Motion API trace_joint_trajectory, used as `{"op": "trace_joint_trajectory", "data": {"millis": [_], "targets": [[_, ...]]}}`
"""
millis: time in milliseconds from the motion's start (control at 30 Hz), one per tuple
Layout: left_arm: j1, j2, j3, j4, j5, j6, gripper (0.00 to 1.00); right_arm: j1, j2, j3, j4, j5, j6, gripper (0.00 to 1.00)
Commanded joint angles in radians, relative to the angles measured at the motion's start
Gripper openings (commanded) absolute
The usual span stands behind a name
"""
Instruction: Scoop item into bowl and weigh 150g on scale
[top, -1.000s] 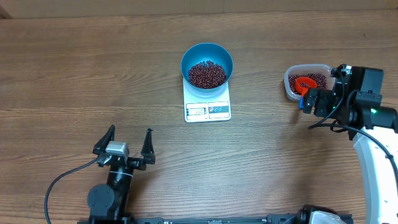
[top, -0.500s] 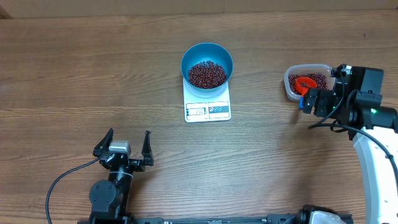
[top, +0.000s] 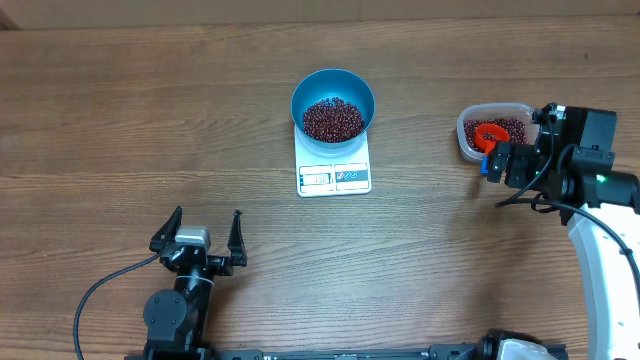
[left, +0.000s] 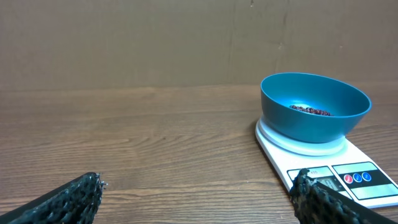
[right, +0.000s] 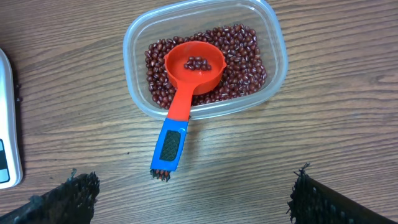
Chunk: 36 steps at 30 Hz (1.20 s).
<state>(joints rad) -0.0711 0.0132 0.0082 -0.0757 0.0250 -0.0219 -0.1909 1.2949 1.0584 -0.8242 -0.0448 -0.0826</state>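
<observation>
My left gripper (top: 208, 216) and right gripper (right: 193, 190) both gape empty, beans (top: 333, 119) sit in the bowl (top: 301, 98) on the scale (top: 334, 177), the scoop (right: 180, 115) rests in the tub (right: 281, 59)

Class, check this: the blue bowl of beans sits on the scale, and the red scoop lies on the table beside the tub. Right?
No: the scoop rests in the tub, handle over its rim, as the right wrist view shows. The rest holds.
</observation>
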Motion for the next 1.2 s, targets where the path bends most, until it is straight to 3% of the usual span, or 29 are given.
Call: {"op": "trace_joint_trajectory", "data": {"millis": [0,967,1067,1167], "targets": [[0.005,-0.009,-0.003,-0.002,-0.010,0.019,0.99,-0.002,-0.020,0.024,0.003,-0.001,-0.005,1.00],[0.005,-0.009,-0.003,-0.003,-0.010,0.019,1.00,-0.002,-0.091,0.023,0.011,-0.001,-0.005,1.00],[0.005,-0.009,-0.003,-0.002,-0.010,0.019,1.00,-0.002,-0.145,0.019,0.051,-0.011,0.004,1.00],[0.005,-0.009,-0.003,-0.002,-0.010,0.019,1.00,-0.002,-0.261,-0.035,0.228,-0.105,0.006,1.00]]}}
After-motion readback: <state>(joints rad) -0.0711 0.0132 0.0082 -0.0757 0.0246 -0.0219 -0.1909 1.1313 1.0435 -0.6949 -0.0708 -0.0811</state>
